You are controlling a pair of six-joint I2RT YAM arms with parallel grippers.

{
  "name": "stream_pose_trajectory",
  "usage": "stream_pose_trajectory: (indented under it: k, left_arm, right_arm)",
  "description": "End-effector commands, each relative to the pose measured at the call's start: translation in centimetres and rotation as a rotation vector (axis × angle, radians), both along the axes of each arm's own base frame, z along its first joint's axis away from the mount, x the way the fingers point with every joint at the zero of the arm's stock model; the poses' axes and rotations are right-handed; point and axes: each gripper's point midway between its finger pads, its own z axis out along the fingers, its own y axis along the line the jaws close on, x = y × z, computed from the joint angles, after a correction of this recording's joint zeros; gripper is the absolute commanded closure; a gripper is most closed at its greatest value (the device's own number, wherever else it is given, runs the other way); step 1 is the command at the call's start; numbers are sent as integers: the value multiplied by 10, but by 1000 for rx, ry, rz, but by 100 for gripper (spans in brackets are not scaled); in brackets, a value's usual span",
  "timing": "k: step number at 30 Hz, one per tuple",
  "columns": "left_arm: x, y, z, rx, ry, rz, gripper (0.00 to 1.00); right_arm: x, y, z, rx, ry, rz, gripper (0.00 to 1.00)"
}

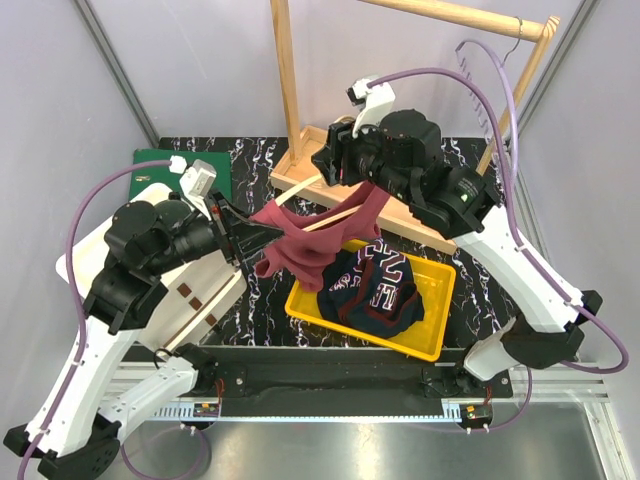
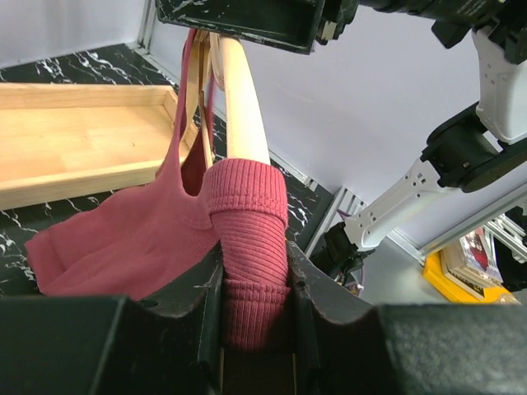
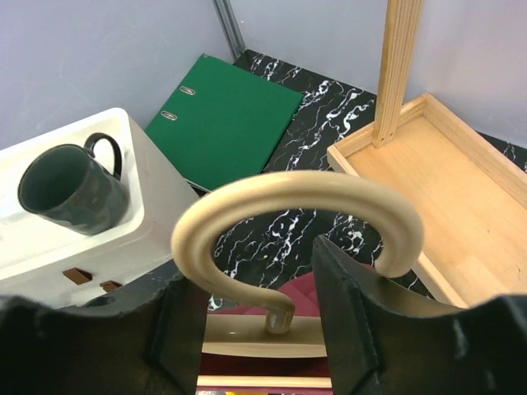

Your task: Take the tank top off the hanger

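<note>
Left wrist view shows the left claw clamped narrowly on the maroon tank top, which wraps the end of the wooden hanger. The garment hangs above the table, near the far left corner of the yellow bin. The right claw stands half open, its fingers either side of the hook.

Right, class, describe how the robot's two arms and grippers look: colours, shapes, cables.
Both the left arm and right arm have smooth white link shells joined by chunky black cylindrical joints. A purple cable loops along each arm to a white camera housing at the wrist. The left gripper and right gripper have blocky, matte black fingers.
</note>
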Motion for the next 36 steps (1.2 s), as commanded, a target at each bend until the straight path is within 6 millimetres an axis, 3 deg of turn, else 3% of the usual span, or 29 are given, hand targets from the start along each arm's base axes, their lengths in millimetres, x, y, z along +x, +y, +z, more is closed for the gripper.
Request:
stream_pose_trajectory:
  k: [1, 6, 8, 10, 12, 13, 18, 23, 28, 29, 30, 33, 36]
  left_arm:
    - [-10, -2, 37, -80, -109, -45, 100]
    - [-7, -2, 46, -98, -112, -28, 100]
    - [-4, -1, 48, -100, -113, -17, 88]
    - [1, 2, 49, -89, -123, 20, 68]
    - [5, 10, 50, -61, -128, 82, 55]
    - [7, 16, 52, -37, -158, 112, 41]
    - [7, 53, 66, 29, -218, 302, 22]
    - [-4, 68, 75, 4, -247, 353, 19]
    - [-2, 75, 69, -2, -229, 399, 21]
    - [-4, 73, 67, -2, -228, 379, 24]
    - [-4, 69, 66, -1, -228, 360, 34]
    - [-6, 51, 60, -20, -196, 266, 45]
    - [-1, 38, 64, -77, -177, 217, 46]
  right_arm:
    - [0, -19, 22, 56, -103, -48, 58]
    - [0, -25, 39, 106, -174, -65, 88]
    - [3, -29, 45, 104, -201, -84, 100]
    - [5, -32, 49, 100, -219, -102, 100]
    - [10, -39, 52, 94, -231, -146, 100]
    - [10, -41, 53, 95, -233, -160, 100]
    - [16, -50, 57, 74, -252, -206, 100]
    - [24, -59, 59, 29, -274, -272, 100]
    - [29, -73, 65, -29, -309, -334, 100]
    - [30, -74, 65, -34, -311, -336, 100]
    - [30, -74, 65, -36, -311, -341, 100]
    - [31, -76, 63, -49, -305, -351, 100]
    - [32, -76, 59, -54, -293, -359, 100]
